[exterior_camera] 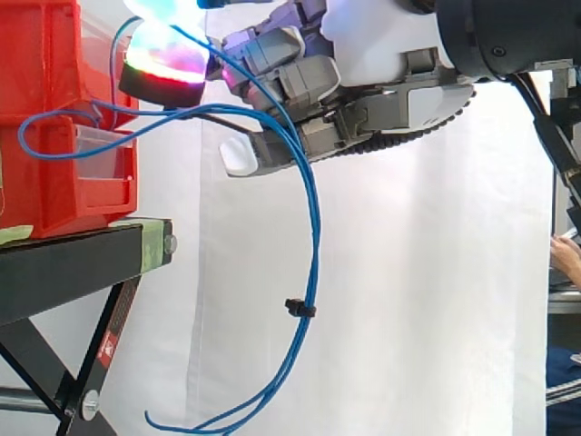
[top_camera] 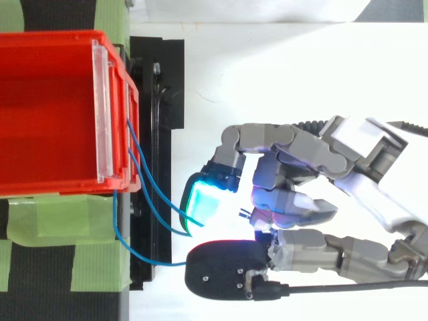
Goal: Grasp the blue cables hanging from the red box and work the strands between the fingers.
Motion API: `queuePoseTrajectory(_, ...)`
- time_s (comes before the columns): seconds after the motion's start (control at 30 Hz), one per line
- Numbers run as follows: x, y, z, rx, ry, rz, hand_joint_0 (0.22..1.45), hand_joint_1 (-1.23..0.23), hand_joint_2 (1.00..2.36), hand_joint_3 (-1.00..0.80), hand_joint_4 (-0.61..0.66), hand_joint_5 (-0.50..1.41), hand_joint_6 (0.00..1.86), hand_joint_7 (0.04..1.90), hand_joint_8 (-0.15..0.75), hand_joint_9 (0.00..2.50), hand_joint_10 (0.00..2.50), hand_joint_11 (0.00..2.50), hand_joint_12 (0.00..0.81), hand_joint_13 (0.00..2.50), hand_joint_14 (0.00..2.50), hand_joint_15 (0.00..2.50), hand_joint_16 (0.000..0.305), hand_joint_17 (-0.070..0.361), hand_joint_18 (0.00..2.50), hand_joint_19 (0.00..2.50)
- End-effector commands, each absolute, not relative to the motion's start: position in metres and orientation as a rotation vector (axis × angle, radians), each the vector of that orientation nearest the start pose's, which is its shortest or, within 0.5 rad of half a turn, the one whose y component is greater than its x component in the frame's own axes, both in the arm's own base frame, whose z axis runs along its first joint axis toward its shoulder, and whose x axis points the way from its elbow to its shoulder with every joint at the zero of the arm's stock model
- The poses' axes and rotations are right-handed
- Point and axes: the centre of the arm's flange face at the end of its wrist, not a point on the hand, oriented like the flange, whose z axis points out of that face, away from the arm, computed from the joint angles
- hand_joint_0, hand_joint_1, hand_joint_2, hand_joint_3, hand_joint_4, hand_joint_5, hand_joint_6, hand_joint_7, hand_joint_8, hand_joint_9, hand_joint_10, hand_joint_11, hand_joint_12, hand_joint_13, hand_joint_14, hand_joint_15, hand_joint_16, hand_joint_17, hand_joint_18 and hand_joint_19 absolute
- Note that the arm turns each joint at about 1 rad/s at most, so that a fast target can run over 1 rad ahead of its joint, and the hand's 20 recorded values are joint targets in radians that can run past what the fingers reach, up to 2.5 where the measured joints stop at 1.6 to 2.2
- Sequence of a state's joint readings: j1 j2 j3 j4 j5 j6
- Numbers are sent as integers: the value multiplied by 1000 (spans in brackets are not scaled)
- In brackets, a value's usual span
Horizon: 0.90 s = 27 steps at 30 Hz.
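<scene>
Several thin blue cables (exterior_camera: 315, 254) leave the front of the red box (exterior_camera: 54, 136) and run right into my hand (exterior_camera: 363, 82), which reaches in from the right at the height of the box. The strands pass between its curled fingers, under a glowing fingertip (exterior_camera: 163, 54). From there they hang in a long loop bound by a small black tie (exterior_camera: 300, 308). From above, the blue cables (top_camera: 116, 221) cross the gap from the red box (top_camera: 60, 40) to my hand (top_camera: 294, 194), whose cyan fingertip (top_camera: 204, 200) sits over them.
The red box stands on a black stand (exterior_camera: 73, 263) with green tape (top_camera: 60, 214) on its top. A white curtain hangs behind. Part of a person (exterior_camera: 565, 252) shows at the right edge, away from the work.
</scene>
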State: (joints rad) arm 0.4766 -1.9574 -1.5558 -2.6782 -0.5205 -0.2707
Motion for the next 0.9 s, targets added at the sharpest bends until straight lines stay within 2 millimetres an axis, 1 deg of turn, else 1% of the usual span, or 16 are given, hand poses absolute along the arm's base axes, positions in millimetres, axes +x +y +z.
queuePoseTrajectory(0.0, 620, 73, 318, 1281, 887, 622, 851, -697, 1025, -224, 250, 206, 706, 1321, 498, 408, 2500, 2500, 546, 771, 2500, 1666, 60, 135, 1145, 666)
queuePoseTrajectory(0.37, 620, 73, 319, 1277, 891, 617, 854, -692, 1024, -240, 261, 199, 726, 1315, 496, 405, 2500, 2500, 545, 769, 2500, 1665, 61, 137, 1149, 686)
queuePoseTrajectory(0.4, 620, 73, 319, 1277, 891, 617, 854, -691, 1024, -239, 252, 198, 727, 1314, 495, 403, 2500, 2500, 545, 767, 2500, 1692, 60, 135, 1148, 688)
queuePoseTrajectory(0.57, 620, 73, 319, 1277, 891, 617, 853, -690, 1024, -234, 258, 196, 732, 1310, 496, 401, 2500, 2500, 547, 766, 2500, 1654, 60, 135, 1157, 675)
queuePoseTrajectory(0.87, 620, 73, 319, 1277, 891, 617, 853, -688, 1024, -235, 256, 193, 739, 1313, 495, 400, 2500, 2500, 546, 765, 2500, 1665, 60, 136, 1168, 676)
